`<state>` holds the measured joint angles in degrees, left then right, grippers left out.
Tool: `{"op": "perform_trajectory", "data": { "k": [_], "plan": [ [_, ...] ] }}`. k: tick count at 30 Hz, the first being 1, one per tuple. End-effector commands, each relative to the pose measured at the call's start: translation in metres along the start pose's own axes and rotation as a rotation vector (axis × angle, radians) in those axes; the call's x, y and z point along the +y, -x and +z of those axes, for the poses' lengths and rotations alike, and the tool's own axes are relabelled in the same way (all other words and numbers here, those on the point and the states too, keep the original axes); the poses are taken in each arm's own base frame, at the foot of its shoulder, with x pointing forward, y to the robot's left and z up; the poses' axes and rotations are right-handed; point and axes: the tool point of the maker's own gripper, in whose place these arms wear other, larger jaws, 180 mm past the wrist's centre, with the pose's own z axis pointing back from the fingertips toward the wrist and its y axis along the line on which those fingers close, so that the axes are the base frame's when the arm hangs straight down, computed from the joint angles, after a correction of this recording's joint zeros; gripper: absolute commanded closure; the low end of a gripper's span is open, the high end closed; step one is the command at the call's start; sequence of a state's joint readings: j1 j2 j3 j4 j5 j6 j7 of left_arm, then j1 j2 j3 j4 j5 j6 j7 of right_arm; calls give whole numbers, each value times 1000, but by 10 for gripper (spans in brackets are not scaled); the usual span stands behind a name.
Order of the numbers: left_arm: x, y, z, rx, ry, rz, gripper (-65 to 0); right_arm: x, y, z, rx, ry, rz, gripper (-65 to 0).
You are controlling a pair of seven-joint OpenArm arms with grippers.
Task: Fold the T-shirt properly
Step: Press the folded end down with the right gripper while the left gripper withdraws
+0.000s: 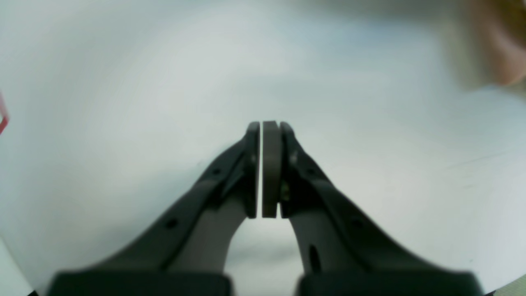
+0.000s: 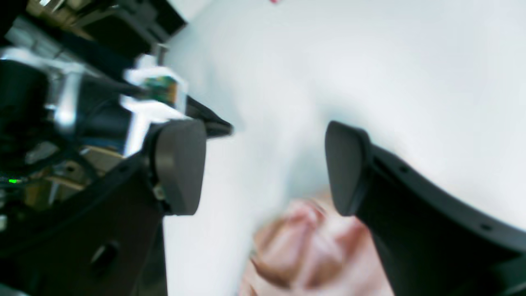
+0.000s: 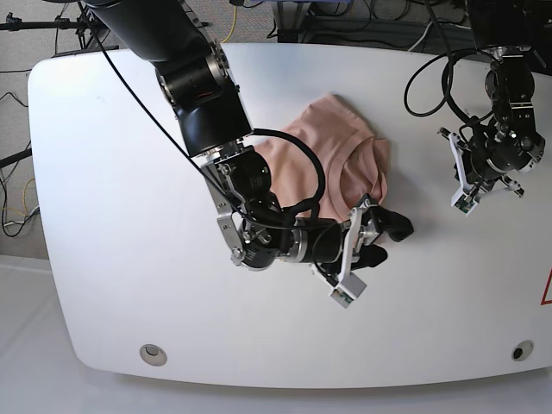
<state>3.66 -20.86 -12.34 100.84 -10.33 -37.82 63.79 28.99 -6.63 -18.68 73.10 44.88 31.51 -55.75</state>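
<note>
The salmon-pink T-shirt lies bunched in a crumpled heap on the white table, right of centre. My right gripper is open and empty, hovering just off the heap's near right edge. In the right wrist view the gripper has its jaws wide apart, with blurred shirt folds below them. My left gripper is shut on nothing above bare table. The shirt shows as a blur at the top right of the left wrist view. The left arm stands right of the shirt, apart from it.
Black cables loop from the left arm over the table's back right. A red mark sits at the right table edge. Two round holes are near the front edge. The right arm's body crosses the table's middle.
</note>
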Motion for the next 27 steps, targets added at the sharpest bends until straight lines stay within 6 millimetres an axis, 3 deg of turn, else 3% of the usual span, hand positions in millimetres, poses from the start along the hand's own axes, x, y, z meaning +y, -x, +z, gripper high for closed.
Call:
{"op": "perform_trajectory", "data": {
  "k": [1,7,14,27],
  "plan": [
    [4,-9,4,-27,-19,1,0,-14,-4,14,-21,43,-9,-423],
    [-4,-12,1,-38,-1,12,0,-35,19,27,10,102,-45,-423],
    [-18,-18,-3,-43,32,-11,0,-45,47,24,65,162,-34,-426],
    [-25,-20,-5,-41,46,-33,0,-34,84,-19,178,144,-93,-430]
  ]
}}
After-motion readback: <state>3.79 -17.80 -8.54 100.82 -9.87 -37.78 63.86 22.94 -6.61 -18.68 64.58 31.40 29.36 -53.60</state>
